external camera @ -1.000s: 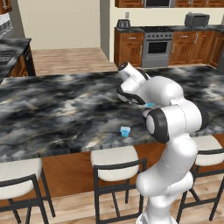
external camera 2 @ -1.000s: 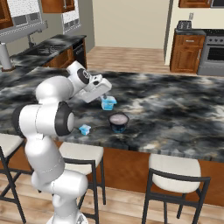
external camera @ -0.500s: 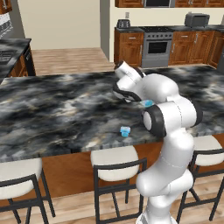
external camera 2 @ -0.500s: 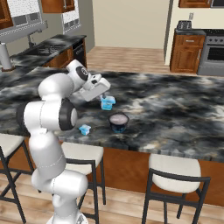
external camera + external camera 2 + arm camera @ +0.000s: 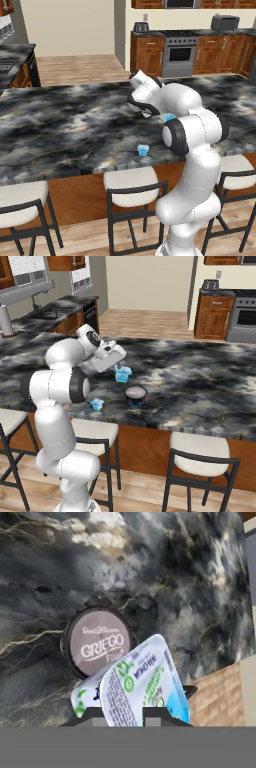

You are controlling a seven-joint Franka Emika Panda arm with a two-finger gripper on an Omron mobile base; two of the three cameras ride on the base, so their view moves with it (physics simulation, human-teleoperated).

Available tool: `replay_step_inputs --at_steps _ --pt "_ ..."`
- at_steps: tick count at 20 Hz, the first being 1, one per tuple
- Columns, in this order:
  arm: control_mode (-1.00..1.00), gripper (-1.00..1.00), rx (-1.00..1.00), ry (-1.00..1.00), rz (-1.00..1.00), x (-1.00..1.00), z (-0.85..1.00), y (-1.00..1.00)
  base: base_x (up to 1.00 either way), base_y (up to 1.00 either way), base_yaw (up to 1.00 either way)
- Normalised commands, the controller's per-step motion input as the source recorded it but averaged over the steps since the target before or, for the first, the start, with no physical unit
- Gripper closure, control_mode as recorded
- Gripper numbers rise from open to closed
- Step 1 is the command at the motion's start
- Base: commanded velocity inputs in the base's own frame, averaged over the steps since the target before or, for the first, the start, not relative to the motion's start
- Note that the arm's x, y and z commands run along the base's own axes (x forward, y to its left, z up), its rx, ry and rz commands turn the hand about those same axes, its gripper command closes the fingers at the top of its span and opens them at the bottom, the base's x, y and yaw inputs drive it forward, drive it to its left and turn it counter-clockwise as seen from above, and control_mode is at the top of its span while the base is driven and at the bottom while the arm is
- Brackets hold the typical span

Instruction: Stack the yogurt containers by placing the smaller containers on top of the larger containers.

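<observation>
My gripper [image 5: 118, 366] reaches down over the counter and is shut on the bigger light-blue cup [image 5: 122, 374], which leans in its grip. In the hand view this cup [image 5: 143, 685] shows its whitish printed top between the dark fingertips [image 5: 88, 714]. The wide dark-rimmed tub [image 5: 135, 395] stands lower than the cup, off to its right in the right base view; its pale lid [image 5: 98, 643] lies beyond the cup in the hand view. The tiny light-blue cup [image 5: 97, 404] sits alone near the counter's front edge, also visible as the tiny cup [image 5: 143, 149] left of my arm.
The tub and the tiny cup rest on a dark marbled island counter [image 5: 200, 381] with stools [image 5: 202, 458] along its near side. Wooden cabinets and a stove [image 5: 180, 57] stand far behind. A wood floor edge [image 5: 220, 692] shows past the counter in the hand view.
My wrist and forearm have turned slightly over the cup. The cup, the tub and the tiny cup stay about where they were.
</observation>
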Motion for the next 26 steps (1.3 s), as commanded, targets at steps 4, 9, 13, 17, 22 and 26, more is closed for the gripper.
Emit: replay_step_inputs --at_steps 4,9,13,17,22,26 --pt "-1.00 1.00 0.02 -0.04 0.00 -0.29 0.00 -0.20 0.00 0.00 0.00" --pt "-1.00 1.00 0.00 0.04 0.00 0.12 -0.03 -0.13 0.00 0.00 0.00" --pt "-1.00 1.00 0.00 -0.04 0.00 -0.04 -0.06 -0.17 0.00 0.00 0.00" --pt "-1.00 1.00 0.00 -0.01 0.00 0.12 -0.15 -0.12 0.00 0.00 0.00" --pt "-1.00 1.00 0.02 0.00 0.01 0.26 -0.22 -0.06 0.00 0.00 0.00" --pt "-1.00 1.00 0.06 -0.03 0.05 -0.07 -0.15 0.00 0.00 0.00 0.00"
